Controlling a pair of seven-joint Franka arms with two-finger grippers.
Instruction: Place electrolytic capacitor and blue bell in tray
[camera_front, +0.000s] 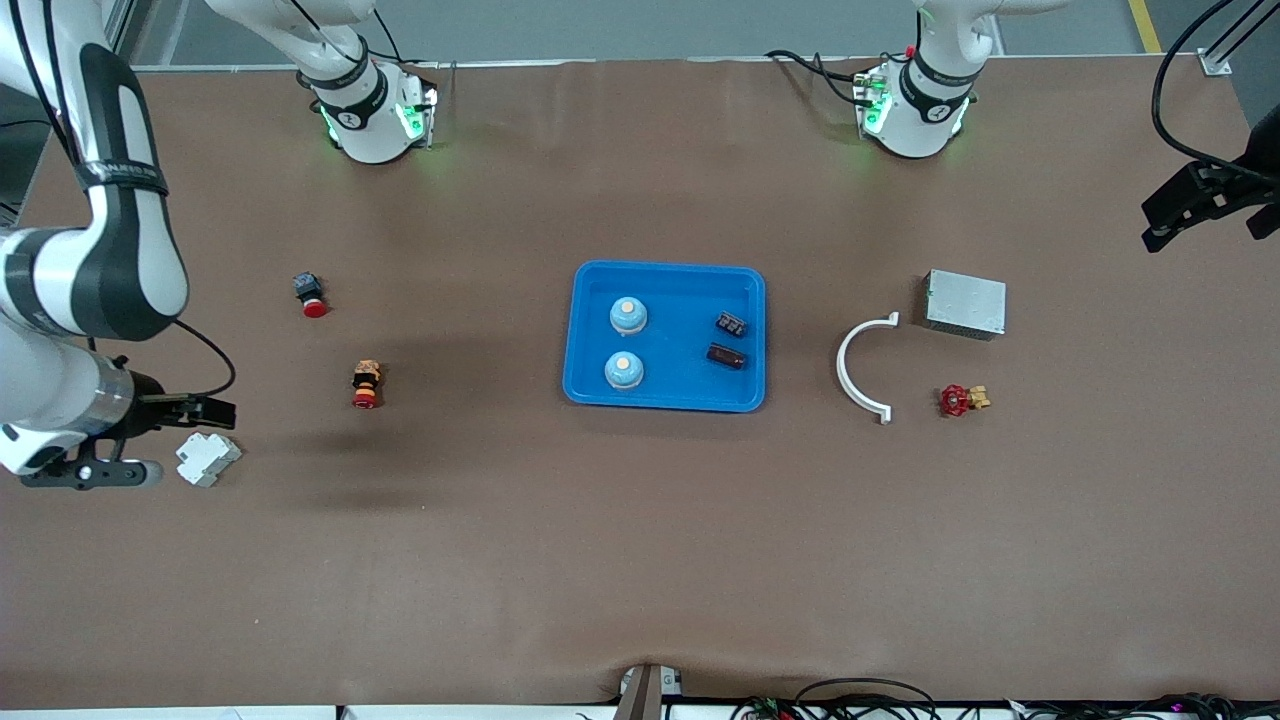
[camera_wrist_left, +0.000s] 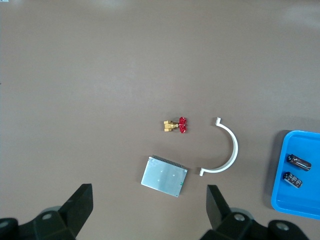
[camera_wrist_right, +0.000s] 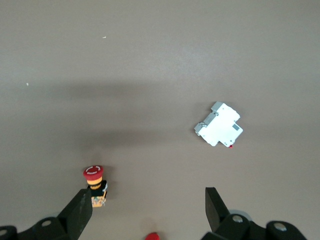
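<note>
You have 2 blue bells (camera_front: 627, 342) and 2 capacitors (camera_front: 728, 340) lying in the tray (camera_front: 664, 270) at frame centre; left gripper (camera_wrist_left: 150, 210) and right gripper (camera_wrist_right: 148, 212) hang released, well apart from it.

Both arms (camera_front: 90, 250) are white with black joint bands. Bases (camera_front: 372, 110) show green indicator lights and black cables. Grippers are black: right gripper (camera_front: 205, 410), left gripper (camera_front: 1195, 205), with angular black fingers (camera_wrist_left: 80, 202).

Even, diffuse overhead lighting; all three views are sharp. Broad soft shadows cross the table (camera_front: 640, 560) toward the right arm's end. No glare or noticeable edge distortion.
</note>
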